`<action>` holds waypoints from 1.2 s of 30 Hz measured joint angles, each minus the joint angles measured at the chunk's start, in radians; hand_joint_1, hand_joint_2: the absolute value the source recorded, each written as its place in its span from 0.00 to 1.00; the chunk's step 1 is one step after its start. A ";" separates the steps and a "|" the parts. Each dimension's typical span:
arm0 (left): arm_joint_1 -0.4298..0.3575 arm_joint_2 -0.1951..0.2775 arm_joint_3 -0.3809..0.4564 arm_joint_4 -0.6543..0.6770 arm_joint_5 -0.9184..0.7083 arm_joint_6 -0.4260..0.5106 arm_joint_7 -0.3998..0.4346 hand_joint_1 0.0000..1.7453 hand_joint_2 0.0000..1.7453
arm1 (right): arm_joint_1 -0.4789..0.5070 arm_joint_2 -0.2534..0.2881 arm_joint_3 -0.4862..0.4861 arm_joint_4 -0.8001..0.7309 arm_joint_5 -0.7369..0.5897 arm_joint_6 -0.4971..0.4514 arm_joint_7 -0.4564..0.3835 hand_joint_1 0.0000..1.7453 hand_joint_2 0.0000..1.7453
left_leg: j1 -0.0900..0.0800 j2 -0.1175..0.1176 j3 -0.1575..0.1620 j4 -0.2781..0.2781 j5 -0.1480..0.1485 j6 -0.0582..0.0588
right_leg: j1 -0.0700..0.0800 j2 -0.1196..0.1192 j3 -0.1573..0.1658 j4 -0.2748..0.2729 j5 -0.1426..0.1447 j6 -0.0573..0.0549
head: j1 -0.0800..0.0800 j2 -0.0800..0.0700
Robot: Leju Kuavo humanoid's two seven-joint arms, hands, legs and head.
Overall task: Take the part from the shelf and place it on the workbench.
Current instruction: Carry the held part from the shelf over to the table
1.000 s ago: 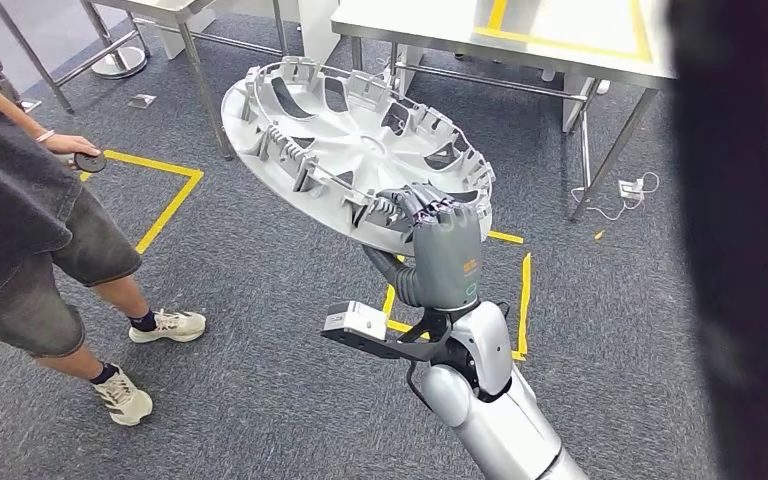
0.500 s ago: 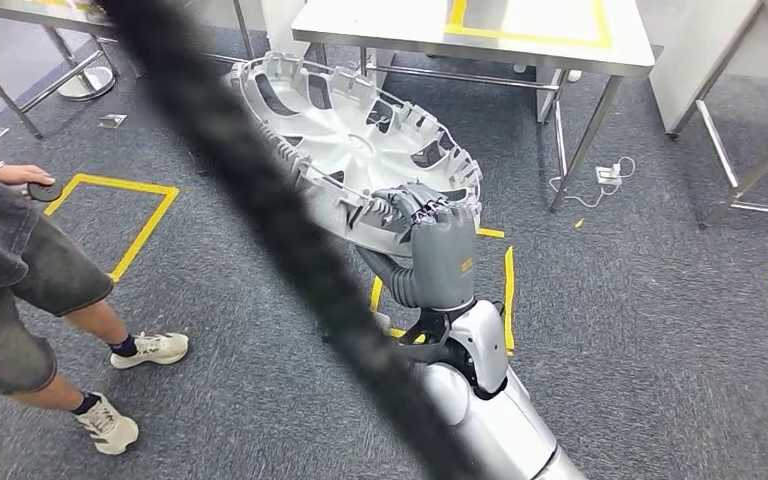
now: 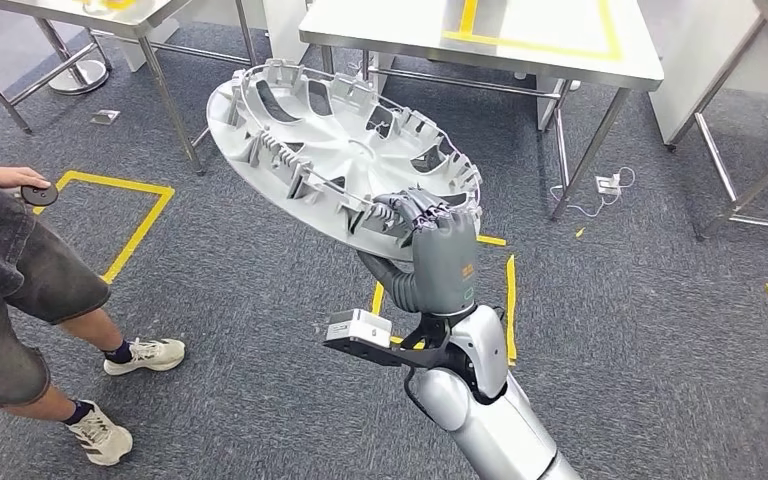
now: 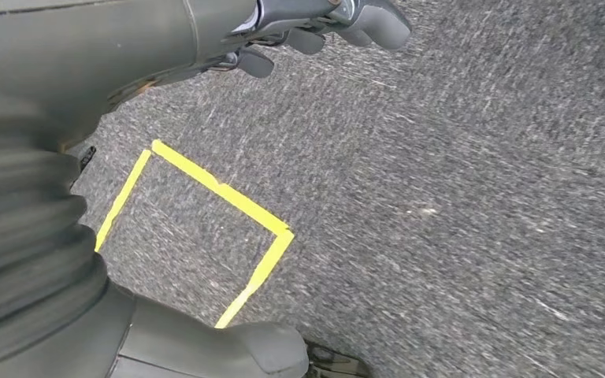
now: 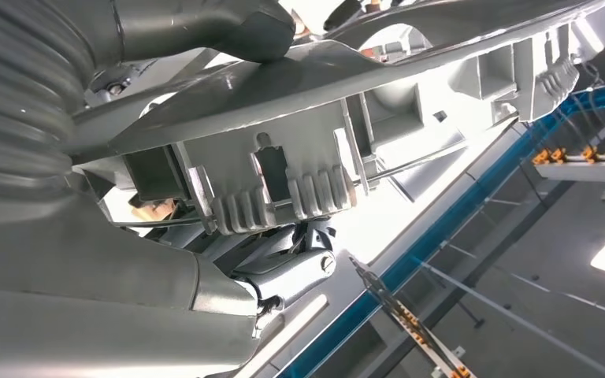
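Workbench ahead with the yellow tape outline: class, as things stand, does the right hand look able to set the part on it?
Probably not yet. The right hand grips the wheel cover by its rim, held over carpet. The workbench lies beyond it, its top bare; nothing blocks the way.

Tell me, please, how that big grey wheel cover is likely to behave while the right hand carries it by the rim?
The wheel cover is probably light: the right hand holds it by one edge. It looks stiff, keeping its shape while tilted. Held off-centre, it may swing or twist, and its thin rim clips look breakable.
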 joint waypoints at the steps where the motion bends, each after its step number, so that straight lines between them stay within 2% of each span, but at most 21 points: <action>1: -0.001 0.000 0.000 0.000 0.000 0.000 0.001 0.00 1.00 | 0.000 0.000 0.000 0.000 -0.001 0.001 -0.002 1.00 1.00 | 0.000 0.000 0.008 -0.001 -0.007 -0.003 | 0.004 -0.003 0.021 -0.060 0.028 -0.007 | -0.001 0.000; 3: -0.002 -0.001 0.001 0.000 -0.001 0.000 0.003 0.00 1.00 | -0.001 0.000 0.000 0.000 -0.002 0.001 -0.006 1.00 1.00 | 0.000 0.003 0.016 -0.003 -0.016 -0.014 | 0.012 -0.009 0.046 -0.128 0.040 -0.018 | 0.001 0.000; 5: -0.002 -0.001 0.002 0.000 -0.001 0.000 0.004 0.00 1.00 | -0.001 0.000 0.000 -0.001 -0.004 0.001 -0.006 1.00 1.00 | -0.002 0.006 0.025 0.000 -0.018 -0.027 | 0.015 -0.007 0.059 -0.137 0.031 -0.029 | 0.005 0.000; 7: -0.002 -0.001 0.002 0.000 -0.002 0.000 0.005 0.00 1.00 | 0.000 0.002 -0.001 -0.002 -0.008 0.001 -0.004 1.00 1.00 | -0.001 0.006 0.020 0.036 -0.018 -0.037 | 0.009 -0.004 0.084 -0.146 0.030 -0.043 | 0.002 0.000; 8: -0.004 -0.001 0.003 0.000 -0.003 0.000 0.006 0.00 1.00 | -0.001 0.005 -0.001 -0.002 -0.009 0.001 -0.004 1.00 1.00 | -0.001 0.006 -0.001 0.076 -0.024 -0.040 | 0.007 -0.003 0.096 -0.150 0.027 -0.049 | 0.000 0.000; 10: -0.006 0.000 0.003 0.000 -0.004 0.000 0.006 0.00 1.00 | -0.004 0.009 -0.002 -0.002 -0.013 0.001 -0.005 1.00 1.00 | 0.000 0.005 -0.077 0.190 -0.062 -0.047 | 0.005 -0.001 0.109 -0.153 0.016 -0.057 | -0.004 0.000; 12: -0.004 0.000 0.003 0.000 -0.006 0.000 0.008 0.00 1.00 | -0.003 0.011 -0.004 -0.002 -0.024 0.001 -0.005 1.00 1.00 | 0.001 0.005 -0.144 0.260 -0.096 -0.052 | 0.006 0.005 0.122 -0.152 0.004 -0.058 | -0.005 0.000; 13: -0.002 0.001 0.004 0.000 -0.006 0.000 0.009 0.00 1.00 | -0.002 0.011 -0.006 -0.002 -0.032 0.001 -0.005 1.00 1.00 | 0.001 0.004 -0.157 0.252 -0.085 -0.053 | 0.005 0.011 0.130 -0.152 -0.003 -0.056 | -0.005 0.000; 16: 0.002 0.003 0.005 0.000 -0.009 0.000 0.009 0.00 1.00 | -0.001 0.011 -0.013 -0.001 -0.050 0.005 -0.008 1.00 1.00 | 0.002 -0.020 -0.123 0.087 0.043 -0.052 | 0.004 0.032 0.151 -0.146 -0.022 -0.045 | -0.006 0.000; 18: 0.005 0.003 0.005 0.000 -0.011 0.000 0.009 0.00 1.00 | -0.002 0.011 -0.014 0.000 -0.055 0.006 -0.010 1.00 1.00 | 0.002 -0.045 -0.101 0.015 0.073 -0.042 | 0.004 0.046 0.152 -0.140 -0.033 -0.034 | -0.008 0.000; 19: 0.007 0.004 0.006 0.000 -0.011 0.000 0.009 0.00 1.00 | -0.002 0.011 -0.015 0.001 -0.057 0.007 -0.011 1.00 1.00 | 0.002 -0.048 -0.097 0.008 0.069 -0.036 | 0.004 0.055 0.150 -0.138 -0.036 -0.029 | -0.009 0.000; 21: 0.007 0.004 0.007 0.000 -0.012 0.000 0.008 0.00 1.00 | 0.000 0.011 -0.018 0.002 -0.062 0.006 -0.012 1.00 1.00 | 0.005 -0.032 -0.087 0.007 0.074 -0.024 | 0.005 0.064 0.147 -0.134 -0.044 -0.017 | -0.009 0.000; 23: 0.003 0.003 0.007 -0.001 -0.015 -0.001 0.006 0.00 1.00 | 0.001 0.011 -0.024 0.002 -0.067 0.006 -0.013 1.00 1.00 | 0.008 -0.014 -0.078 0.004 0.070 -0.011 | 0.006 0.040 0.125 -0.089 -0.066 -0.005 | -0.004 0.000; 26: 0.001 0.003 0.007 -0.001 -0.019 -0.003 0.005 0.00 1.00 | 0.005 0.010 -0.027 0.003 -0.070 0.005 -0.017 1.00 1.00 | 0.005 0.013 -0.064 0.003 0.053 -0.001 | 0.000 0.006 0.014 0.096 -0.130 0.011 | 0.001 0.000; 27: 0.001 0.003 0.007 -0.001 -0.019 -0.004 0.005 0.00 1.00 | 0.008 0.009 -0.029 0.003 -0.071 0.005 -0.016 1.00 1.00 | 0.005 0.022 -0.057 0.003 0.046 -0.001 | -0.002 0.005 -0.019 0.140 -0.132 0.013 | 0.001 0.000; 28: 0.001 0.003 0.007 -0.001 -0.020 -0.004 0.005 0.00 1.00 | 0.011 0.008 -0.032 0.003 -0.071 0.004 -0.016 1.00 1.00 | 0.005 0.031 -0.049 0.004 0.039 -0.001 | -0.003 0.003 -0.034 0.147 -0.115 0.014 | 0.001 0.000; 29: 0.001 0.003 0.007 -0.001 -0.021 -0.004 0.005 0.00 1.00 | 0.013 0.007 -0.035 0.003 -0.072 0.004 -0.016 1.00 1.00 | 0.005 0.040 -0.038 0.004 0.030 -0.003 | -0.004 -0.001 -0.029 0.114 -0.077 0.013 | 0.001 0.000; 31: 0.001 0.002 0.007 -0.001 -0.022 -0.005 0.005 0.00 1.00 | 0.015 0.004 -0.040 0.002 -0.074 0.002 -0.016 1.00 1.00 | 0.002 0.057 -0.017 0.003 0.013 -0.009 | 0.002 -0.042 0.021 -0.021 0.009 0.005 | 0.001 0.000; 32: 0.000 0.001 0.007 -0.001 -0.024 -0.005 0.005 0.00 1.00 | 0.014 0.004 -0.041 0.001 -0.077 0.001 -0.019 1.00 1.00 | -0.001 0.065 -0.009 0.004 0.004 -0.014 | 0.008 -0.067 0.044 -0.078 0.031 -0.004 | 0.002 0.000; 34: 0.000 0.002 0.007 -0.001 -0.027 -0.006 0.005 0.00 1.00 | 0.018 0.003 -0.046 -0.004 -0.084 -0.001 -0.026 1.00 1.00 | -0.008 0.083 0.001 -0.001 -0.007 -0.025 | 0.018 -0.093 0.060 -0.120 0.031 -0.021 | 0.001 0.000; 36: -0.002 0.002 0.007 -0.002 -0.031 -0.006 0.004 0.00 1.00 | 0.027 0.002 -0.056 -0.012 -0.087 -0.002 -0.039 1.00 1.00 | -0.009 0.097 0.012 -0.007 -0.016 -0.037 | 0.016 -0.073 0.065 -0.127 0.026 -0.034 | 0.000 0.000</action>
